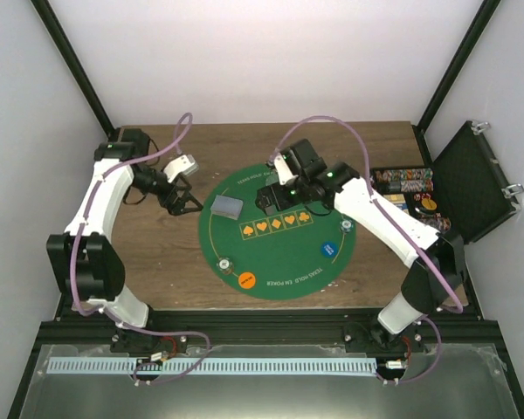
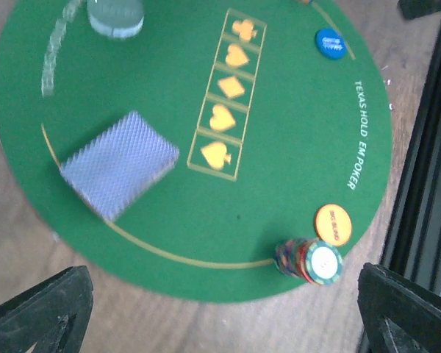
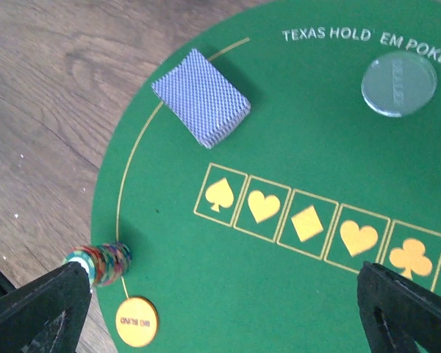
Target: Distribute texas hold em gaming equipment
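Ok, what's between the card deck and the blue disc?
Only the row of orange suit marks printed on the mat, no loose piece, between the card deck and the blue disc; the left wrist view shows it.

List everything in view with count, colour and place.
mat: one, green, orange suit marks, table centre
card deck: one, grey-blue back, mat's left
near chip stack: one, multicoloured, mat's near-left edge
right chip stack: one, mat's right edge
orange disc: one, beside near chip stack
blue disc: one, mat's right
clear disc: one, mat's far side
case: one, black, open, table's right, chips inside
left tool: one, black, open, by mat's left edge
right tool: one, black, open, above mat
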